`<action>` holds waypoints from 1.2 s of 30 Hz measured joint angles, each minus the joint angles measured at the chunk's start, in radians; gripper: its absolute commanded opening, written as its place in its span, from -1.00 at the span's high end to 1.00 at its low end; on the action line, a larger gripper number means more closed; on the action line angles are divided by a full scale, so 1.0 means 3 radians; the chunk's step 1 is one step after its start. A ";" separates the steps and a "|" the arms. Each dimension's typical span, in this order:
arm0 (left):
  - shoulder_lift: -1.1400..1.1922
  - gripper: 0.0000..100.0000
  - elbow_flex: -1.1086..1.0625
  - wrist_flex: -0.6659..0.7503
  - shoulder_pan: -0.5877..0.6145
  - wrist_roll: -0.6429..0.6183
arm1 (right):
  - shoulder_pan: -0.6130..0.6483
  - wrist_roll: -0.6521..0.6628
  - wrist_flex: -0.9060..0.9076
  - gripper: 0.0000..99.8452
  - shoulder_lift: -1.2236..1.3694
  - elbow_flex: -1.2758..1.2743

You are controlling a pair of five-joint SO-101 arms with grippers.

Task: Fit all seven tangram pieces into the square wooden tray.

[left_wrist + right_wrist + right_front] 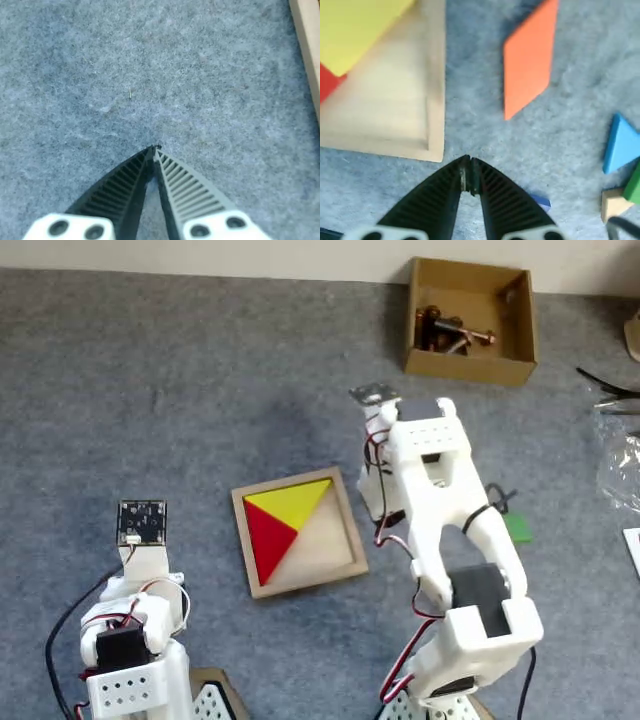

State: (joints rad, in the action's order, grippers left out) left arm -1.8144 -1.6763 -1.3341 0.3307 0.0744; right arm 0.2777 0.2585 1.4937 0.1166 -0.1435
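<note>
The square wooden tray lies mid-table with a yellow triangle and a red triangle in it; the rest of its floor is bare wood. My right gripper is shut and empty over the carpet just outside a tray corner. Beyond it lie an orange parallelogram, a blue triangle, a green piece, a tan piece and a small blue piece partly under a finger. My left gripper is shut over bare carpet, the tray edge off to its side.
A cardboard box with metal parts stands at the back right. The right arm covers most loose pieces from above; a green piece peeks out beside it. The left arm sits at front left. Tools and plastic lie at the right edge.
</note>
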 measured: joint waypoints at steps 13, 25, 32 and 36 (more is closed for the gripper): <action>0.0000 0.99 0.0000 0.0000 0.0000 0.0000 | -0.0036 0.0256 -0.0363 0.51 0.0184 0.0322; 0.0000 0.99 0.0000 0.0000 0.0000 0.0000 | -0.0036 0.0471 -0.0716 0.47 0.0220 0.0261; 0.0000 0.99 0.0000 0.0000 0.0000 0.0000 | -0.0036 0.0660 -0.0803 0.47 0.0517 0.0164; 0.0000 0.99 0.0000 0.0000 0.0000 0.0000 | -0.0036 0.0680 -0.0803 0.47 0.0665 0.0164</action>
State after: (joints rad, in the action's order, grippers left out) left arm -1.8144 -1.6763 -1.3341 0.3307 0.0744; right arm 0.2670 0.4626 1.2528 0.3161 -0.0944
